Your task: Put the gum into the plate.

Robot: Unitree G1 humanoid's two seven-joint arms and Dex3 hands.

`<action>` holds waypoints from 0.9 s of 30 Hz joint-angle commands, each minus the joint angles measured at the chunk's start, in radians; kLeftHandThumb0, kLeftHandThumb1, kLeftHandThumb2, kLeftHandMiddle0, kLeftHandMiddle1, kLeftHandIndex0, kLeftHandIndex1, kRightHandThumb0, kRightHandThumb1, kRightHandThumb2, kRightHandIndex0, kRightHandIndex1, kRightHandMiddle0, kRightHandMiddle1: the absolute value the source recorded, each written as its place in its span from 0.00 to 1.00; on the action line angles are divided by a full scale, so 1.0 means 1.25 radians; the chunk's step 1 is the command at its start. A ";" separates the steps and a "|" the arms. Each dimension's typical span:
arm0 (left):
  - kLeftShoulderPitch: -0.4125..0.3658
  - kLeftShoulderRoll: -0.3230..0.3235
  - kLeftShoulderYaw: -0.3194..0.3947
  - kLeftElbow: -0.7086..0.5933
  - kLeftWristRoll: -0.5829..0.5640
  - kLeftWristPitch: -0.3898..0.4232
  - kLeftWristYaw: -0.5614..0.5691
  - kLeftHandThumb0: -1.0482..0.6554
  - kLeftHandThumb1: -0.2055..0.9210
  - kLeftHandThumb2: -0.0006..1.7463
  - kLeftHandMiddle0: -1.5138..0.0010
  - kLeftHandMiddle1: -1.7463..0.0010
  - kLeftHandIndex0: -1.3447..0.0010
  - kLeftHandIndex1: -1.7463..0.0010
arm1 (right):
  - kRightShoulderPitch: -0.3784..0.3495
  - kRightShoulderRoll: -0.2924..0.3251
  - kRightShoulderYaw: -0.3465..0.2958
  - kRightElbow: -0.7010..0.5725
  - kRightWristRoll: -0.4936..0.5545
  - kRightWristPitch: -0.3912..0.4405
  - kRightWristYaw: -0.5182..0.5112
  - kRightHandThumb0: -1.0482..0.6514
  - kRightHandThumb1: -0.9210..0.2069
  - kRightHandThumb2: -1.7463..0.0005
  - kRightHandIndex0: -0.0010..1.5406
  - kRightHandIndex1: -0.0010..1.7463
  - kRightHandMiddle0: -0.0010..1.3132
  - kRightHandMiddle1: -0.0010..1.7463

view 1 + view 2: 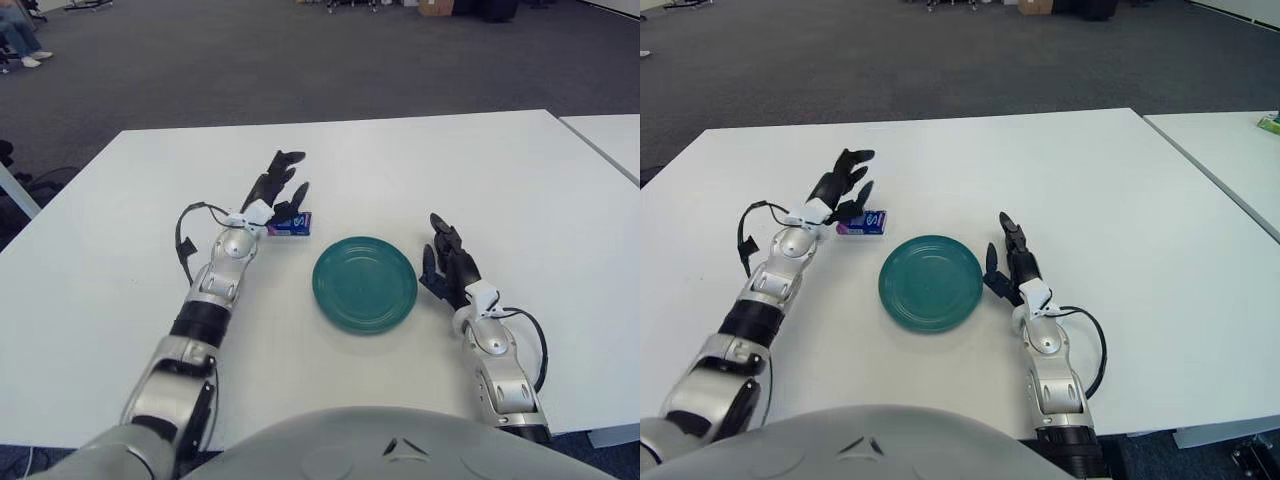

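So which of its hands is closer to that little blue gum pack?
The left. Its left hand is right at the gum pack, fingers open over it, no grasp yet. The right hand shows beside the right edge of the green plate, which lies between it and the gum.

Left hand (277, 193) outstretched, spread; right hand (449, 263) open

Teal plate (365, 284), seemingly blue-purple gum pack (290, 224), white table (500, 180).
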State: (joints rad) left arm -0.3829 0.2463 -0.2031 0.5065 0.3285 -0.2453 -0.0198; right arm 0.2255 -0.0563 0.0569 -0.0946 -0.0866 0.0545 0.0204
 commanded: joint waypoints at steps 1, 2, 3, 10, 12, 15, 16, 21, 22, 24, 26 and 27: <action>-0.102 0.048 -0.087 0.171 0.130 -0.055 0.035 0.09 1.00 0.29 0.72 0.97 1.00 0.48 | 0.019 0.005 0.000 0.035 0.007 0.043 0.002 0.16 0.00 0.45 0.04 0.00 0.00 0.13; -0.116 0.059 -0.105 0.187 0.151 -0.069 0.028 0.09 1.00 0.29 0.72 0.97 1.00 0.48 | 0.020 0.006 0.000 0.034 0.007 0.043 0.001 0.16 0.00 0.45 0.04 0.00 0.00 0.13; -0.127 0.066 -0.117 0.201 0.164 -0.082 0.025 0.09 1.00 0.27 0.73 0.97 1.00 0.48 | 0.020 0.006 0.000 0.034 0.007 0.043 0.001 0.16 0.00 0.45 0.04 0.00 0.00 0.13; -0.214 0.060 -0.182 0.375 0.217 -0.152 0.005 0.07 1.00 0.14 0.75 0.98 1.00 0.48 | 0.024 0.009 -0.004 0.031 0.005 0.046 -0.003 0.16 0.00 0.45 0.04 0.00 0.00 0.14; -0.231 0.053 -0.198 0.414 0.228 -0.159 0.006 0.06 1.00 0.12 0.76 0.99 1.00 0.49 | 0.026 0.008 -0.005 0.028 0.003 0.048 -0.005 0.16 0.00 0.45 0.04 0.00 0.00 0.14; -0.246 0.044 -0.215 0.456 0.242 -0.168 0.014 0.05 1.00 0.10 0.78 1.00 1.00 0.51 | 0.030 0.006 -0.006 0.026 0.000 0.048 -0.006 0.16 0.00 0.45 0.04 0.00 0.00 0.14; -0.250 0.042 -0.220 0.467 0.246 -0.171 0.016 0.05 1.00 0.10 0.79 1.00 1.00 0.51 | 0.032 0.006 -0.007 0.025 0.000 0.047 -0.007 0.16 0.00 0.45 0.04 0.00 0.00 0.14; -0.268 0.036 -0.251 0.505 0.271 -0.173 0.011 0.04 1.00 0.07 0.83 1.00 1.00 0.52 | 0.035 0.003 -0.011 0.026 0.001 0.043 -0.008 0.17 0.00 0.45 0.04 0.00 0.00 0.15; -0.270 0.036 -0.256 0.509 0.275 -0.173 0.010 0.04 1.00 0.07 0.83 1.00 1.00 0.52 | 0.035 0.003 -0.012 0.027 0.001 0.043 -0.008 0.17 0.00 0.45 0.04 0.00 0.00 0.15; -0.275 0.036 -0.267 0.516 0.284 -0.172 0.009 0.04 1.00 0.06 0.84 1.00 1.00 0.51 | 0.035 0.002 -0.013 0.028 0.001 0.042 -0.008 0.17 0.00 0.45 0.04 0.00 0.00 0.15; -0.281 0.037 -0.290 0.525 0.305 -0.167 0.005 0.04 1.00 0.06 0.85 1.00 1.00 0.51 | 0.035 0.001 -0.015 0.032 0.002 0.041 -0.008 0.17 0.00 0.45 0.04 0.00 0.00 0.15; -0.285 0.038 -0.301 0.530 0.316 -0.165 0.003 0.03 1.00 0.05 0.86 1.00 1.00 0.51 | 0.035 0.001 -0.016 0.033 0.002 0.040 -0.008 0.17 0.00 0.45 0.04 0.00 0.00 0.15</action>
State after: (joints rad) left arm -0.7116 0.2832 -0.5460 1.1432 0.6836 -0.4595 -0.0047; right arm 0.2399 -0.0511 0.0459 -0.0953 -0.0871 0.0563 0.0109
